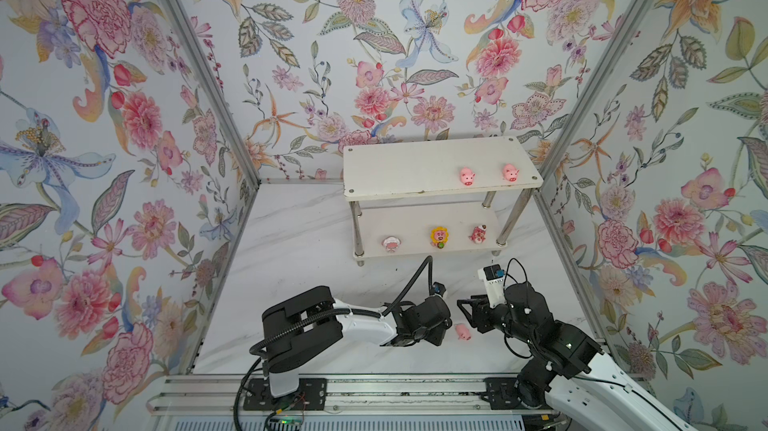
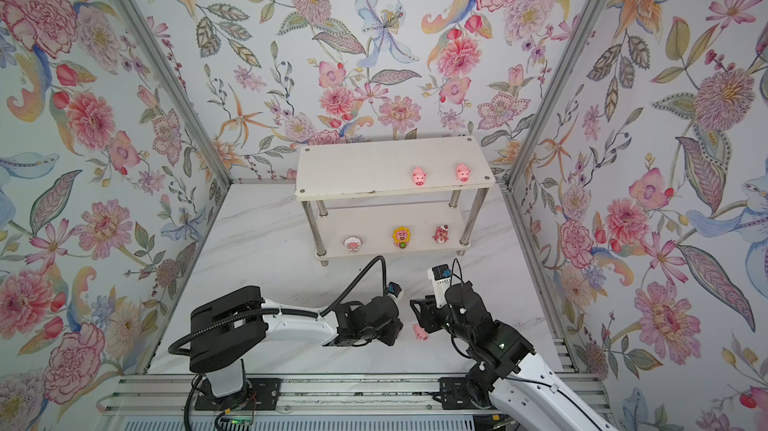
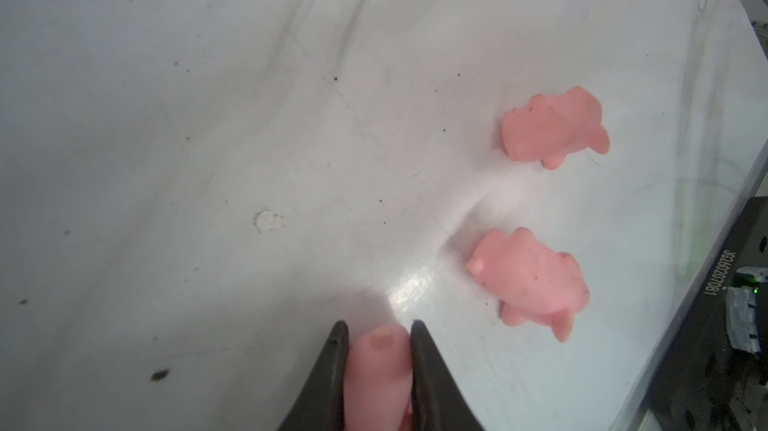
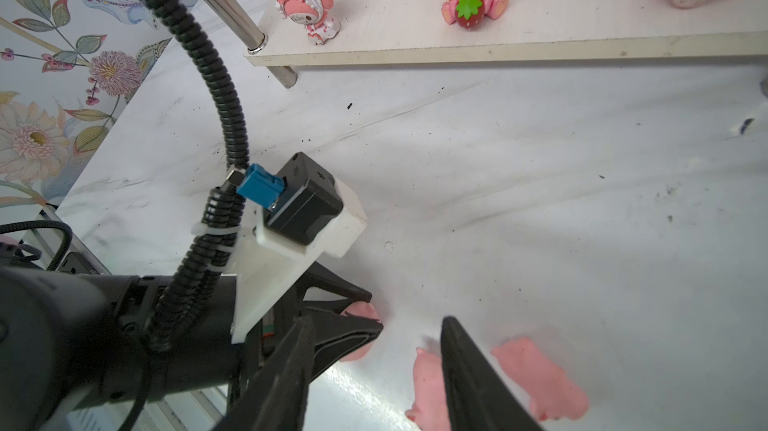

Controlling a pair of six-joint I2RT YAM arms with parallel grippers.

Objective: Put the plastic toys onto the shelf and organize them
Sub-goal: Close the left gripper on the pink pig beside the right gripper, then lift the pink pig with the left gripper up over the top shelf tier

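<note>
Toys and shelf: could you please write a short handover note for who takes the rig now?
The left gripper is closing on a pig at the table. The right gripper is open, empty, close to two loose pigs. Done on the shelf: two pigs on the top board; white-pink toy, sunflower toy, bear on the lower board. To do: shelve the left gripper's pig, then the loose pigs.

left arm: white shell, black joints | right arm: same | hose: black, ribbed | wrist camera: black box, blue plug, white mount
</note>
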